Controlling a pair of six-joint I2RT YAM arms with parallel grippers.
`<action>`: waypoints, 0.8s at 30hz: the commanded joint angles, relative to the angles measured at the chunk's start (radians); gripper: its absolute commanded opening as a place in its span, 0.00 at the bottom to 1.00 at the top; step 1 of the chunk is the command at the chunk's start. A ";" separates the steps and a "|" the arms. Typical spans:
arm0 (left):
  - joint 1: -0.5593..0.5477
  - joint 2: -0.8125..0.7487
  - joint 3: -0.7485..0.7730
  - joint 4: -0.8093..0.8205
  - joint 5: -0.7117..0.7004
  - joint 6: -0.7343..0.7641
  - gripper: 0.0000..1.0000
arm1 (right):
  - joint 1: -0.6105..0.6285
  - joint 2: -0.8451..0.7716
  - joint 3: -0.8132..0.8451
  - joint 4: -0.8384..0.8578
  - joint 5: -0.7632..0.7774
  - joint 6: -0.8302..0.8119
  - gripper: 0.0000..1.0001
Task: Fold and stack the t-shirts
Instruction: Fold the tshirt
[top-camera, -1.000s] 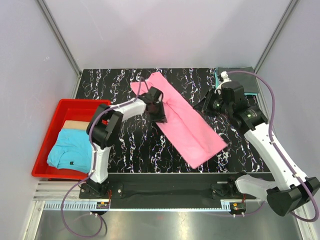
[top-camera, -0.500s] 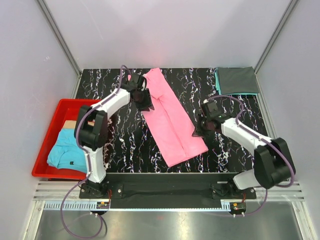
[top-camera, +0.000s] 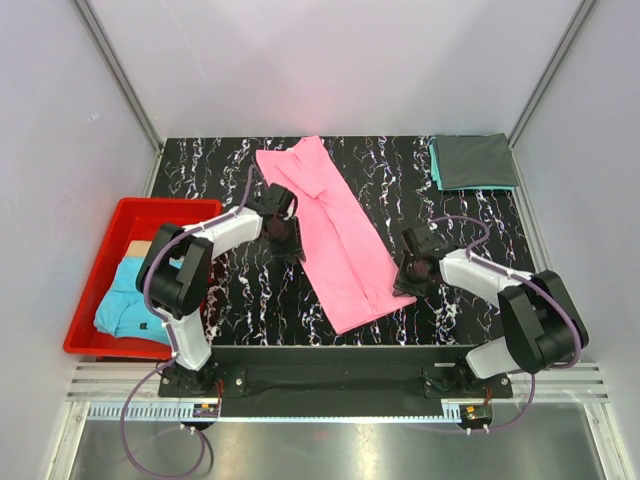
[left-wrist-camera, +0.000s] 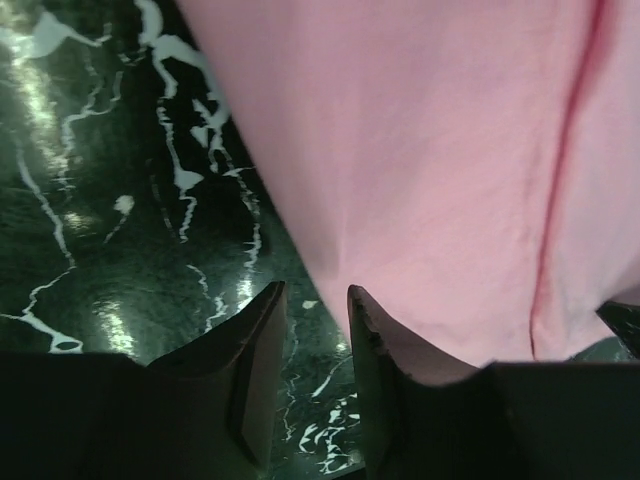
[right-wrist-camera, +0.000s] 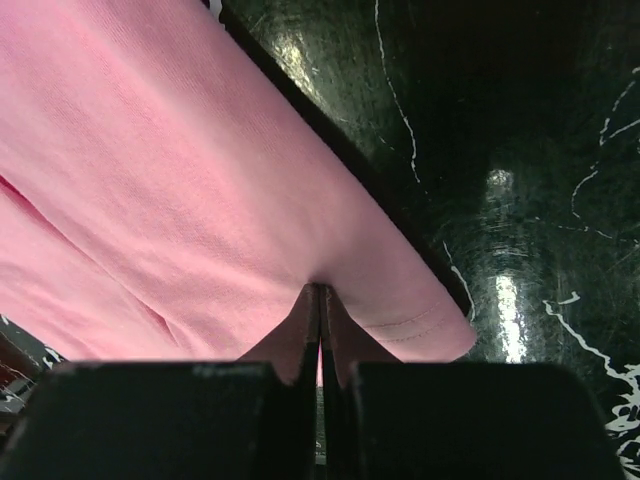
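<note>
Right wrist view: my right gripper (right-wrist-camera: 320, 292) is pinched tight on the pink t-shirt (right-wrist-camera: 200, 170), its hem puckering at my tips. My left gripper (left-wrist-camera: 315, 297) stands slightly parted over the black marbled table (left-wrist-camera: 100, 200), the shirt's edge just beside one finger.

One pink t-shirt (top-camera: 340, 235), one red bin (top-camera: 160, 212), two arms (top-camera: 215, 232)

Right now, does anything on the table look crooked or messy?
Yes. The pink t-shirt lies slanted across the table, not lined up with its edges like the folded dark grey t-shirt in the far right corner. Its far end flares out unevenly, and the right gripper pinches its edge.
</note>
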 joint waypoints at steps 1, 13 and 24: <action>0.020 -0.003 -0.010 0.012 -0.107 -0.019 0.36 | -0.003 -0.039 -0.067 0.025 0.078 0.064 0.00; 0.112 0.121 0.310 0.116 -0.072 0.037 0.36 | 0.086 -0.244 -0.150 0.082 -0.006 0.213 0.00; 0.165 0.348 0.465 0.149 -0.021 0.043 0.16 | 0.086 -0.304 -0.018 0.000 -0.008 0.167 0.00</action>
